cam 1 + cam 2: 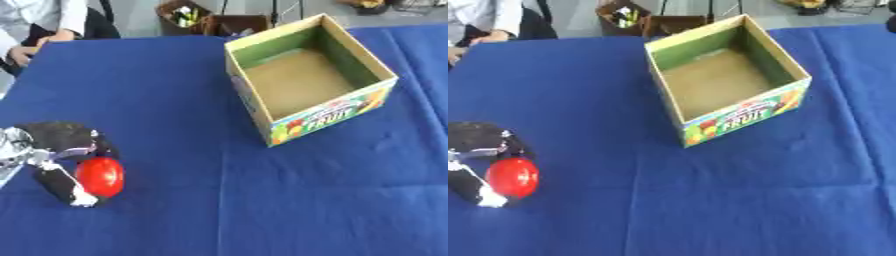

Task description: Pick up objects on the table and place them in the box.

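A round red fruit-like object (101, 176) sits low at the left of the blue table (219, 200). My left hand (61, 150) is curled round it, with black fingers (61, 185) wrapping its left side and the palm to the left of it. An open cardboard box (306, 80) with "FRUIT" printed on its front stands at the upper middle right; its inside shows only a bare brown floor. The box lies well to the right of and beyond the hand. A bit of my right hand shows at the upper right edge of the right eye view.
A person sits at the far left corner with hands (35, 45) resting on the table edge. Beyond the far edge stand brown containers (188, 17) holding small items. The blue cloth stretches wide between the hand and the box.
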Robot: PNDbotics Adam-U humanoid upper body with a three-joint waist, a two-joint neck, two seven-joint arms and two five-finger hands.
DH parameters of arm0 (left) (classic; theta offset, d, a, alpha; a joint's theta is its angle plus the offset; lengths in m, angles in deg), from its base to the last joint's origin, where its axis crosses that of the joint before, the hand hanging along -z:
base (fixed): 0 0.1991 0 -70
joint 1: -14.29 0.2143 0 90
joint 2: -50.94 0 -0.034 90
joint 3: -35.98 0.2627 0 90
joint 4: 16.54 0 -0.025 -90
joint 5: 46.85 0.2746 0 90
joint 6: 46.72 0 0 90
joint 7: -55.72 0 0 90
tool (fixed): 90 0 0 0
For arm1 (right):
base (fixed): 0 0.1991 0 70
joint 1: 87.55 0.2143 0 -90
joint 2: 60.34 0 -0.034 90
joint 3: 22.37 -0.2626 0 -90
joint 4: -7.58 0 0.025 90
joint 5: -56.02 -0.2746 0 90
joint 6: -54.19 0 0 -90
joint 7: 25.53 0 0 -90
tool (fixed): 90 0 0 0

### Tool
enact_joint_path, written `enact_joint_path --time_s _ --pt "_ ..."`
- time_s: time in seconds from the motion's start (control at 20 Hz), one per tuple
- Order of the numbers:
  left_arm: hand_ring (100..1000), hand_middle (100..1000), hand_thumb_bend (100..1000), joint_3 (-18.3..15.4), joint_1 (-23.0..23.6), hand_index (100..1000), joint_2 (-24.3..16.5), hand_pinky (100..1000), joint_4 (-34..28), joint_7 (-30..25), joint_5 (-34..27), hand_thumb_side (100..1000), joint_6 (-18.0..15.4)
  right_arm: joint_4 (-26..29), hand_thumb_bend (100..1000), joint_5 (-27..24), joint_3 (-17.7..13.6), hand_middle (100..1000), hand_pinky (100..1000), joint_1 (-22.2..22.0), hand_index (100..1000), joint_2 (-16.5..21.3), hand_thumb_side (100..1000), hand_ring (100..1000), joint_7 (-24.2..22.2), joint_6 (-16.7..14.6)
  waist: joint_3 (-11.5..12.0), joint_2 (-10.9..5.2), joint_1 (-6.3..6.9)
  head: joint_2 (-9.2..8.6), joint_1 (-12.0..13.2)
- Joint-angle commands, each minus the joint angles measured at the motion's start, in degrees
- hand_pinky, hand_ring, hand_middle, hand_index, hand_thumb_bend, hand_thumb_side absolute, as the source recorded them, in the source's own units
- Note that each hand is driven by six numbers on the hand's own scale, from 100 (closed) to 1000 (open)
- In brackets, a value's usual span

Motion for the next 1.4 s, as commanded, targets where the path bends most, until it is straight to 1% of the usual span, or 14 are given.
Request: enact_joint_path --time_s 0.05,0.1,0.2,0.25,0.45,0.55,0.6,0.7,0.8,0.9,1.05,1.2,1.4 --pt "471 556 356 0.11 -0.04 838 -1.01 140 0.12 0.76 0.05 516 0.74 1.16 207 -0.08 -0.41 509 710 0.61 719 0.67 652 761 -0.07 0.01 0.09 -0.86 -0.11 -0.68 -0.03" --pt "472 547 327 0.07 0.06 831 -1.02 137 0.17 1.14 -0.03 509 1.0 1.16 206 -0.08 -0.43 508 710 0.59 719 0.67 651 761 -0.05 0.02 0.07 -0.84 -0.09 -0.69 -0.05" --pt "447 516 272 -0.02 0.19 811 -1.06 100 0.18 2.17 -0.27 489 1.46 1.16 208 -0.09 -0.46 508 710 0.55 719 0.66 652 761 -0.01 0.04 0.06 -0.84 -0.06 -0.74 -0.1" --pt "429 497 235 -0.14 0.2 798 -1.08 100 0.09 2.93 -0.41 476 1.71 1.16 208 -0.09 -0.46 508 710 0.53 719 0.65 652 761 0.0 0.05 0.07 -0.85 -0.05 -0.75 -0.13" --pt "409 476 203 -0.34 0.19 773 -1.08 100 0.01 5.46 -0.82 469 2.63 1.16 208 -0.1 -0.5 508 710 0.46 719 0.57 652 762 0.05 0.12 0.1 -0.89 0.0 -0.81 -0.09" --pt "399 470 169 -0.45 0.27 756 -1.04 100 0.07 6.43 -0.98 451 3.02 1.16 208 -0.09 -0.54 508 711 0.39 719 0.54 652 762 0.07 0.17 0.07 -0.89 0.01 -0.83 -0.11" --pt "393 465 131 -0.52 0.32 745 -1.03 100 0.08 6.95 -1.01 440 3.24 1.16 209 -0.08 -0.57 507 711 0.35 719 0.53 652 762 0.09 0.19 0.06 -0.89 0.02 -0.84 -0.14" --pt "382 458 100 -0.68 0.31 731 -1.02 100 0.06 8.2 -1.05 423 3.8 1.16 208 -0.08 -0.59 507 711 0.29 719 0.48 652 762 0.11 0.23 0.05 -0.92 0.05 -0.88 -0.16" --pt "382 465 100 -0.91 0.22 722 -1.0 100 -0.07 9.63 -0.96 421 4.5 1.16 209 -0.09 -0.58 507 711 0.25 719 0.43 652 762 0.07 0.26 0.06 -0.95 0.07 -0.96 -0.2" --pt "386 484 100 -1.22 0.09 708 -1.05 100 -0.34 11.25 -0.52 399 5.38 1.16 209 -0.09 -0.6 507 711 0.21 719 0.42 652 762 0.07 0.27 0.08 -0.99 0.09 -0.98 -0.2" --pt "378 484 100 -1.52 -0.03 687 -1.19 100 -0.89 13.06 0.1 398 6.37 1.16 209 -0.11 -0.63 507 711 0.15 719 0.45 652 762 0.1 0.28 0.09 -1.05 0.16 -0.94 -0.22" --pt "360 470 100 -2.17 -0.6 667 -1.41 100 -1.99 14.07 0.19 378 6.97 1.16 208 -0.11 -0.67 507 711 0.04 719 0.51 652 762 0.11 0.3 0.18 -1.15 0.27 -0.83 -0.34" --pt "352 464 100 -2.95 -2.67 648 -1.92 100 -4.29 14.61 0.1 351 7.42 1.16 206 -0.08 -0.76 507 711 -0.12 719 0.68 651 761 0.21 0.31 0.38 -1.35 0.49 -0.6 -0.5"
